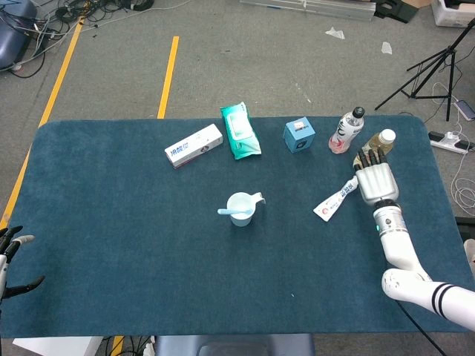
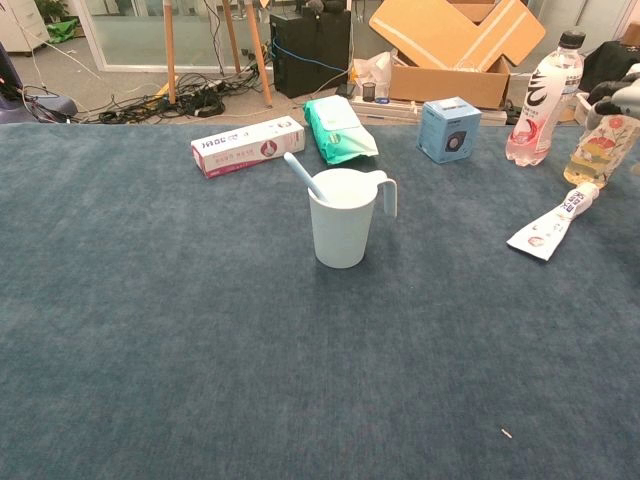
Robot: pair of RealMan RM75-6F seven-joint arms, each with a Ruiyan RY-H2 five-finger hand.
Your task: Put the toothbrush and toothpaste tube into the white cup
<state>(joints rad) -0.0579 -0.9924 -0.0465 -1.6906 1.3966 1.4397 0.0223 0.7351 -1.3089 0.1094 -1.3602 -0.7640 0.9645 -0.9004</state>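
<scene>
On the blue surface [image 1: 111, 193] your head view shows one white cup [image 1: 240, 208] holding one toothbrush [image 1: 227, 212], one toothpaste tube [image 1: 336, 199] beside your empty, fingers-apart right hand [image 1: 376, 178], two bottles, and your empty, spread left hand [image 1: 9, 256]; chest view repeats cup [image 2: 342, 224] and tube [image 2: 552, 226].

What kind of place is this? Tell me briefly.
Probably a robotics lab or workshop: yellow floor tape, loose cables, a tripod and cardboard boxes surround a blue-covered table.
</scene>
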